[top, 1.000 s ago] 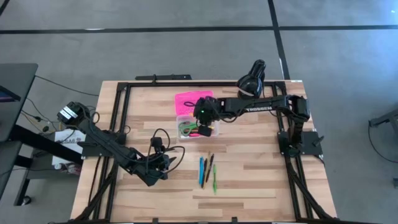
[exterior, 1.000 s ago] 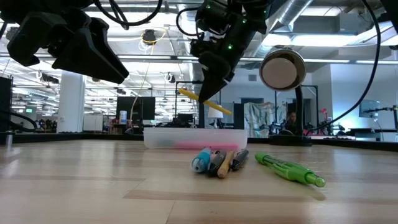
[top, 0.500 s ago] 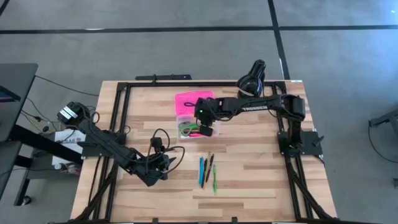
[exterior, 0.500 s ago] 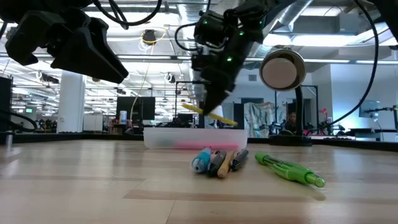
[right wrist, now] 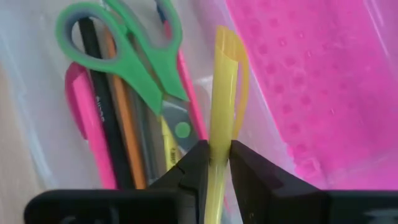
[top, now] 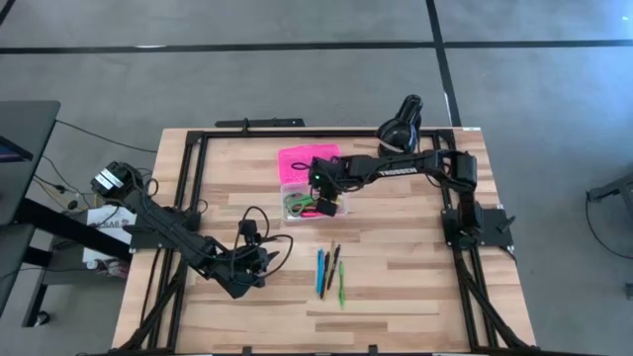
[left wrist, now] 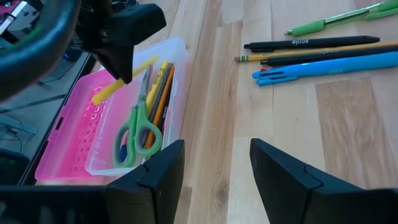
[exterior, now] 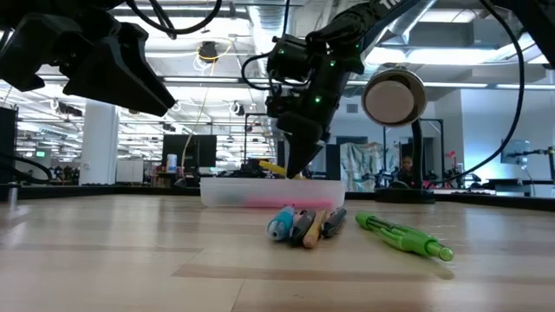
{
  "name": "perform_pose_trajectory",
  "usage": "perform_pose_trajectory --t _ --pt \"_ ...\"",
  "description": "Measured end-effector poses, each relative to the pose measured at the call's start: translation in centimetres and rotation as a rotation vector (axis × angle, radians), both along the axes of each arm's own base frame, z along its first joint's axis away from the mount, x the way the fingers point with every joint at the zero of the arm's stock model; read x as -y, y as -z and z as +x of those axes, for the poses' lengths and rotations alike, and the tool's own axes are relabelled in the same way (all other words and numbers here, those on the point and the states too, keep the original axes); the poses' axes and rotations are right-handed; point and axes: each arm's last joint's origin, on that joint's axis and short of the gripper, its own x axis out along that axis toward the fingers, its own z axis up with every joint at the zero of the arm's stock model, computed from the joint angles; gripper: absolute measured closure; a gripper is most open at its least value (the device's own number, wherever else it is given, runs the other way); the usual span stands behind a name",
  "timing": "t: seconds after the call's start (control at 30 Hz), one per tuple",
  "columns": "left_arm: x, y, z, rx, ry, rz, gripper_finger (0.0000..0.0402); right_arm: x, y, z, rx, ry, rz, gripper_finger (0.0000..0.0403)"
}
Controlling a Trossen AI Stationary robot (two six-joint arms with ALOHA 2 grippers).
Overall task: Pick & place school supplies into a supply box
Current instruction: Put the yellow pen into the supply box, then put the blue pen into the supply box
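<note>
My right gripper (right wrist: 214, 163) pinches a thin yellow pen (right wrist: 222, 106) just above the clear-based, pink-lidded plastic pencil case (top: 297, 161), green-handled scissors (right wrist: 127, 53) beneath. My left gripper (left wrist: 214, 158) hangs spread apart, well above the tabletop.

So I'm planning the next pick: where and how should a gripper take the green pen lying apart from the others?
Grip the green pen at mid-barrel, from straight above, fingers straddling its width. It lies flat on the table, with a clear gap to the blue pen group, so both fingers have room. This is a judgement.
</note>
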Motion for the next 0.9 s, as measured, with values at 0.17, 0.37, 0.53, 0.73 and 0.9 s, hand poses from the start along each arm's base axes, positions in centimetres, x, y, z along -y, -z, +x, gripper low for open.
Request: perform_pose_trajectory --t 0.17,0.37,0.53,0.73,0.9 --pt "0.0 0.0 0.0 0.0 0.0 0.001 0.0223 0.0 0.0 0.0 0.004 -0.003 0.0 0.0301" --pt "0.0 0.0 0.0 -0.006 0.009 -0.01 0.0223 -0.9 -0.9 -0.4 -0.014 -0.018 -0.002 0.0242" --pt "0.3 -0.2 0.4 -0.01 0.076 -0.033 0.0223 -4.0 -3.4 -1.0 0.013 -0.093 -0.011 0.0219" --pt "0.6 -1.2 2.0 0.032 0.273 -0.092 0.0223 -8.8 -6.0 -2.7 -0.013 -0.145 -0.061 0.0219" --pt "0.1 -2.0 3.3 0.071 0.422 -0.108 0.0223 -12.9 -6.6 -4.4 -0.069 -0.15 -0.093 0.0229"
